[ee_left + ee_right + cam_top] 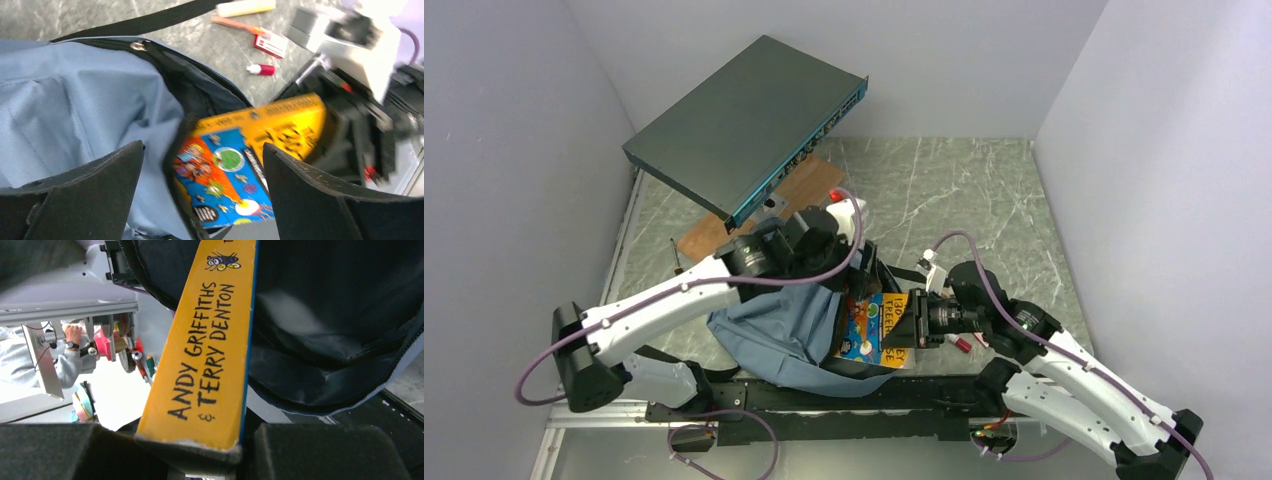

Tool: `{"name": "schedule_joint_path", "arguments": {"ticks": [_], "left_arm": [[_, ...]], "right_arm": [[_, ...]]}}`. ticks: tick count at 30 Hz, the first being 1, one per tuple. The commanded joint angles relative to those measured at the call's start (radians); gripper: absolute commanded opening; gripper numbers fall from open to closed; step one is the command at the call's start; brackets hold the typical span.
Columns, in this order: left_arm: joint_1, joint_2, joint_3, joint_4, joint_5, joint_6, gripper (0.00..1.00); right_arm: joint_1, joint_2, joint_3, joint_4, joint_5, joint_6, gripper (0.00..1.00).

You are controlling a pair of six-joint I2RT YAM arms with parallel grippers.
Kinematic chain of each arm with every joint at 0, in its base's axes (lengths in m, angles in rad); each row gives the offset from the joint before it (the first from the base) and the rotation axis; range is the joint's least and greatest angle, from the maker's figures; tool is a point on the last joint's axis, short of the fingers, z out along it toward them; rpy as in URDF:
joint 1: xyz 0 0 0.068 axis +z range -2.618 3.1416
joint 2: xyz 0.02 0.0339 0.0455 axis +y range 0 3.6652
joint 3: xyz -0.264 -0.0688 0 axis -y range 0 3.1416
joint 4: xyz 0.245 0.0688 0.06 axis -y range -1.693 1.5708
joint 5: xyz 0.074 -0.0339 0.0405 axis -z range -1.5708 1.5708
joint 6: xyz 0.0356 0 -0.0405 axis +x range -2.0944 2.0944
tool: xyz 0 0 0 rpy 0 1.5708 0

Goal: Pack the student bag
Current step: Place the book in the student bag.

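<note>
The student bag point(769, 335) lies on the marbled surface point(964, 190) near its front edge, between the two arms, its zipped mouth gaping toward the right arm. The right end effector point(200, 450) pinches one end of a yellow book point(210, 355), which pokes partway into that mouth. The left end effector point(202, 155) hangs over the opening, fingers spread wide, gripping nothing. A dark grey metal box point(744, 125) sits tilted at the back left
</note>
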Motion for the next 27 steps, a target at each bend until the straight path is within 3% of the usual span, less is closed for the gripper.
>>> {"name": "schedule_joint_path", "arguments": {"ticks": [1,6,11,13,15,18,19,23,27], "left_arm": [[-0.132,-0.084,0.012,-0.059,-0.247,0.005,0.99],[-0.244,-0.069,0.016,-0.220,-0.497,-0.098,1.00],[-0.281,-0.032,-0.012,-0.218,-0.493,-0.113,0.94],[-0.281,0.009,0.021,-0.259,-0.513,-0.127,0.83],[-0.281,0.027,0.057,-0.302,-0.553,-0.123,0.63],[-0.283,0.009,0.112,-0.352,-0.623,-0.110,0.12],[-0.287,-0.008,0.125,-0.361,-0.656,-0.113,0.00],[-0.313,-0.137,0.097,-0.294,-0.739,-0.080,0.00],[-0.317,-0.282,-0.003,-0.137,-0.713,-0.026,0.00]], "right_arm": [[-0.002,0.002,0.042,0.217,0.028,-0.003,0.00],[-0.004,-0.006,0.036,0.190,0.032,-0.009,0.00],[-0.005,-0.027,0.023,0.184,0.028,0.007,0.00],[-0.005,-0.037,0.021,0.179,0.027,0.012,0.00],[-0.006,-0.045,0.024,0.152,0.032,0.005,0.00],[-0.007,-0.067,0.027,0.099,0.050,-0.003,0.00],[-0.007,-0.077,0.027,0.085,0.054,-0.002,0.00],[-0.007,-0.098,0.023,0.030,0.063,0.006,0.00],[-0.008,-0.111,-0.010,0.072,0.062,0.042,0.00]]}}
